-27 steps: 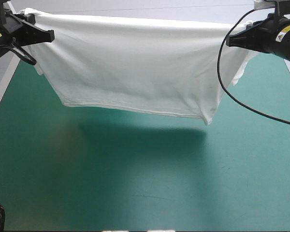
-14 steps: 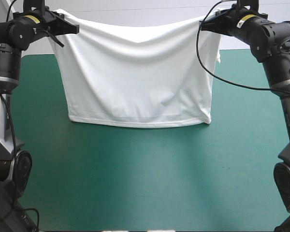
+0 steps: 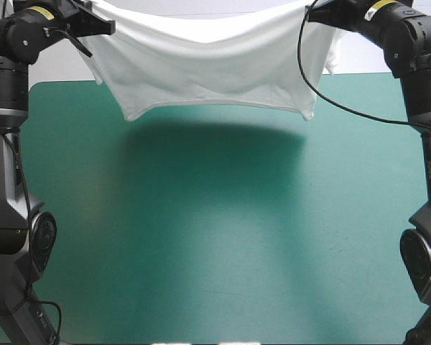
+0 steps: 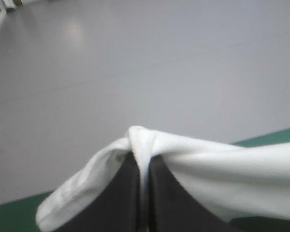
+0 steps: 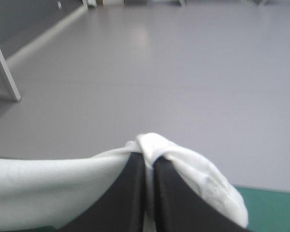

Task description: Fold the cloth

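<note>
A: White cotton: the T-shirt [image 3: 208,65] hangs high over the far edge of the teal-green table [image 3: 215,251], hem clear of the cover, shadow beneath.
B: Grip?
A: Left jaws and right jaws are each all but closed, pinching a top corner, fabric bunched over the tips.
B: Why so far apart?
A: Likely to hang it smooth and square before laying it flat for folding.

Legible text, numbers, brands, signs: "PIPER" on the right arm's link.
Left arm's yellow sticker [image 3: 37,10], near the wrist: too small to read.
Right arm's yellow sticker [image 3: 383,4], near the wrist: likewise too small to read.
</note>
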